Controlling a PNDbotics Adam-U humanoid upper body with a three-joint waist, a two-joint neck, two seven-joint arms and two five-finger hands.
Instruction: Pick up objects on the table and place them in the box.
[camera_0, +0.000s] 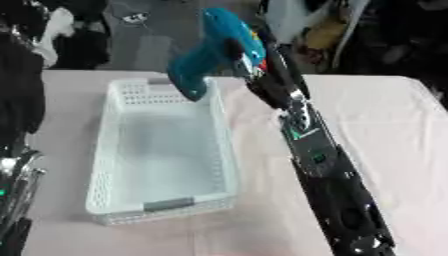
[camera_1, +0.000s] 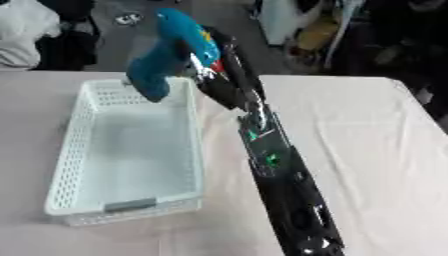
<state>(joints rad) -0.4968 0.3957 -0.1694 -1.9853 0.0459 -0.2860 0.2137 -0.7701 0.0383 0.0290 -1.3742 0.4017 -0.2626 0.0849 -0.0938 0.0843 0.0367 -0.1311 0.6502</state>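
Right robot hand (camera_0: 254, 60) curled round a teal plastic toy drill (camera_0: 210, 50), high over the far end of the white plastic mesh box (camera_0: 114, 165) near the table's (camera_0: 385, 125) left edge. Might slip, hit the rim, bounce out.

right arm raised, left arm idle

right arm (camera_0: 324, 165) extends diagonally from lower right to upper centre, black with silver joints; right hand (camera_0: 254, 55) curled, grasping. left arm (camera_0: 16, 185) partly visible at lower-left edge; its fingers cannot be made out.
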